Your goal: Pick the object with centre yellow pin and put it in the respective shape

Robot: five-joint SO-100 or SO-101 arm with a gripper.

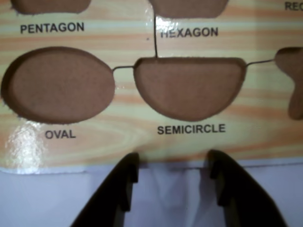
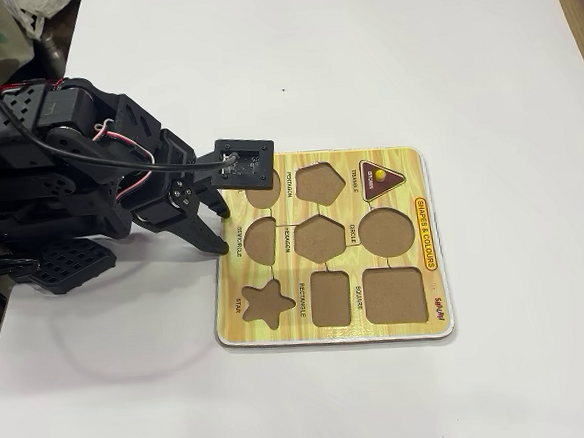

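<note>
A: Where do your jaws stand?

B: At the puzzle board (image 2: 434,314)'s left edge in the fixed view, apart and empty, down at the table (image 2: 461,57).

A: And the triangle (image 2: 381,177)?

B: Far right, already lying in the triangle recess (image 2: 366,164). Every other recess looks empty.

A: Then, I'd judge, cross the board slowly, keep the gripper (image 1: 174,165) wide, and close on the yellow knob (image 2: 380,174).

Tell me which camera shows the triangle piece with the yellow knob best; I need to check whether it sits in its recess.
The fixed view: the triangle piece shows whole, lying in the triangle recess at the puzzle board's far right corner, knob visible. The wrist view shows none of it, only the oval and semicircle recesses, parts of other recesses and the open jaws.
</note>
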